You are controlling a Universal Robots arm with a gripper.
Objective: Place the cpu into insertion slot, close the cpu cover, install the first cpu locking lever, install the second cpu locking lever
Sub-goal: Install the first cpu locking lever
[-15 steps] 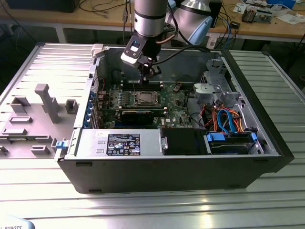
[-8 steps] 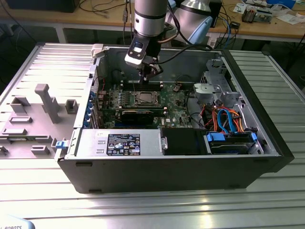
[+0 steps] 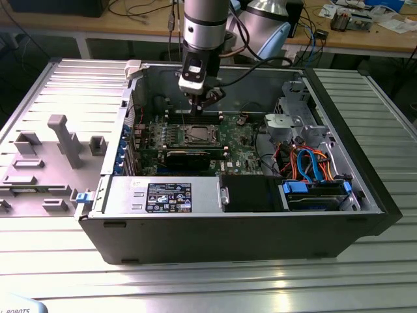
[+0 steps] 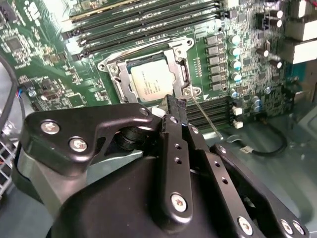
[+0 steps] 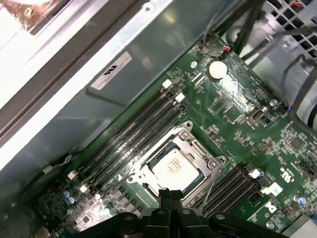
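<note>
The cpu [image 4: 151, 82] lies flat in the insertion slot [image 3: 197, 135] on the green board, its silver top showing in both wrist views [image 5: 176, 168]. The cpu cover [image 4: 179, 59] lies down around the chip as a silvery frame [image 5: 190, 141]. One thin wire locking lever [image 4: 205, 116] sticks out slanted from the socket's corner, also seen in the first wrist view as a lever [image 5: 210, 186]. My gripper [image 3: 199, 107] hangs just above the socket's edge, beside that lever. Its black fingertips [image 4: 176, 101] are pressed together with nothing between them; the gripper [image 5: 167, 192] is shut.
The open computer case [image 3: 365, 215] surrounds the board. Long memory slots [image 4: 148, 25] run beside the socket. A black graphics card [image 3: 189, 158], a labelled power supply [image 3: 159, 195], a drive cage with blue and orange cables [image 3: 313, 166] and a grey fixture plate [image 3: 52, 156] lie around.
</note>
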